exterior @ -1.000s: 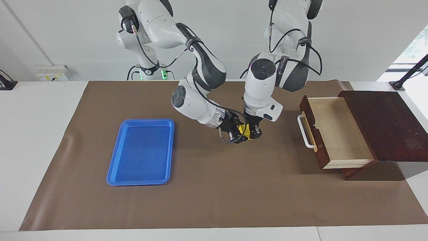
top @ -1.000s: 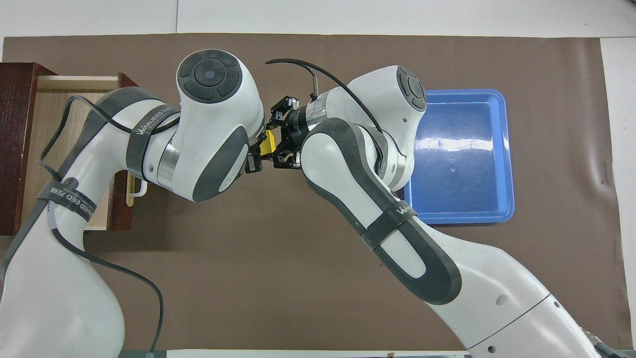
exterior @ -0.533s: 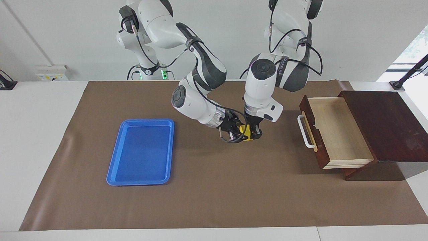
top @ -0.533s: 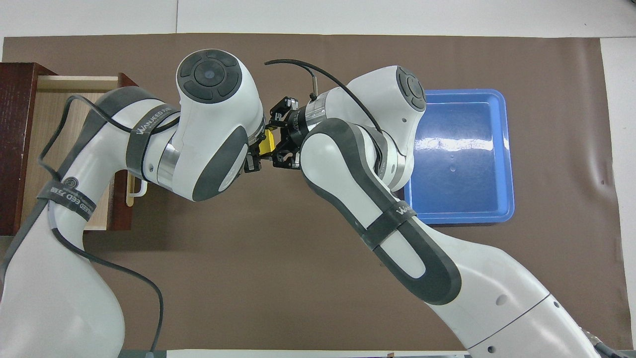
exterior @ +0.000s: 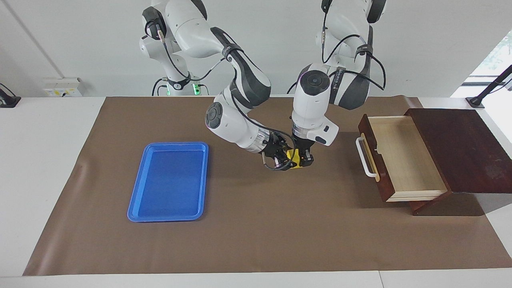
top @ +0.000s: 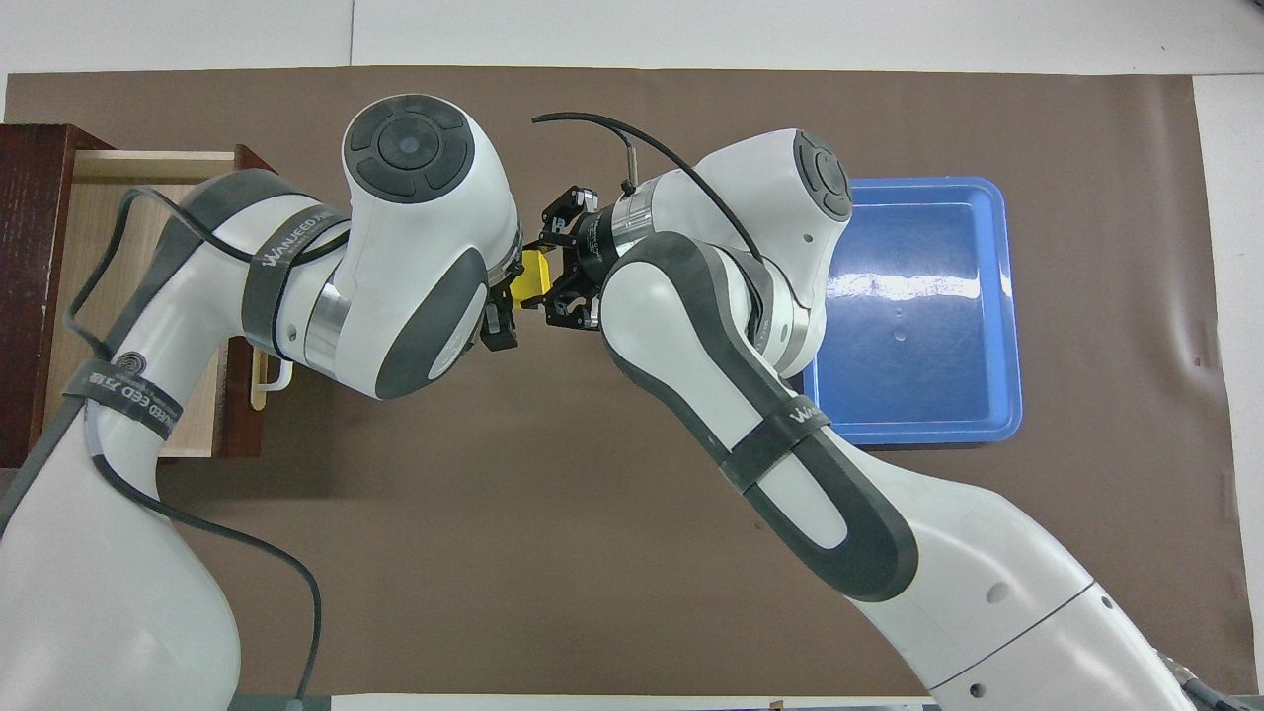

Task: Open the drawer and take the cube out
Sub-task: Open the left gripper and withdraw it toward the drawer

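Two tools meet in the air over the middle of the brown-covered tabletop (exterior: 256,240), both at the small bright yellow cube (exterior: 294,157). The left tool (exterior: 305,158) is opening to let go of it from above; whether the right tool (exterior: 282,160) is clamped on it or spread, I cannot tell. The dark reddish-brown wooden drawer (exterior: 400,158) stands pulled open at the left arm's end, the flat blue plastic tray (exterior: 170,181) toward the right arm's.

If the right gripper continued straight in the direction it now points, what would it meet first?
Probably the left gripper: the right gripper points sideways at it, with only the cube between them. Depth is uncertain.
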Controlling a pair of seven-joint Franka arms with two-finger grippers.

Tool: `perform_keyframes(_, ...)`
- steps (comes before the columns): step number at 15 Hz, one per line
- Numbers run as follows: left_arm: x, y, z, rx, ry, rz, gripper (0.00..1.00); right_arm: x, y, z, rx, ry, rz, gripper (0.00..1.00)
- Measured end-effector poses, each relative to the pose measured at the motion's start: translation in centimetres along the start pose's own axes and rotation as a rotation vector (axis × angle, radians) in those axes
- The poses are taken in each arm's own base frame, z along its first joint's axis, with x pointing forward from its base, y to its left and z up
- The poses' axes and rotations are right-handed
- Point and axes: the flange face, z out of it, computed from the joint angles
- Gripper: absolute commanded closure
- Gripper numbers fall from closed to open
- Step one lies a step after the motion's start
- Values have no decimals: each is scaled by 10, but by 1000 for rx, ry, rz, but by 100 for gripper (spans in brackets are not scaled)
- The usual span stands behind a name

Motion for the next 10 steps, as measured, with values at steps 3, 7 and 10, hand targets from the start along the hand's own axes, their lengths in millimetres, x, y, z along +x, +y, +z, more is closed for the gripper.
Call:
perform_keyframes(3, 26, 16, -4, 0, 4, -28, 0, 0, 0, 0, 1, 0, 1, 100)
perform_keyframes(7, 75, 38, 8, 37, 27, 2, 0, 2, -1, -1, 3, 1, 2, 100)
perform_keyframes(10, 117, 54, 13, 51, 31, 27, 0, 2, -2, -2, 4, 2, 3, 100)
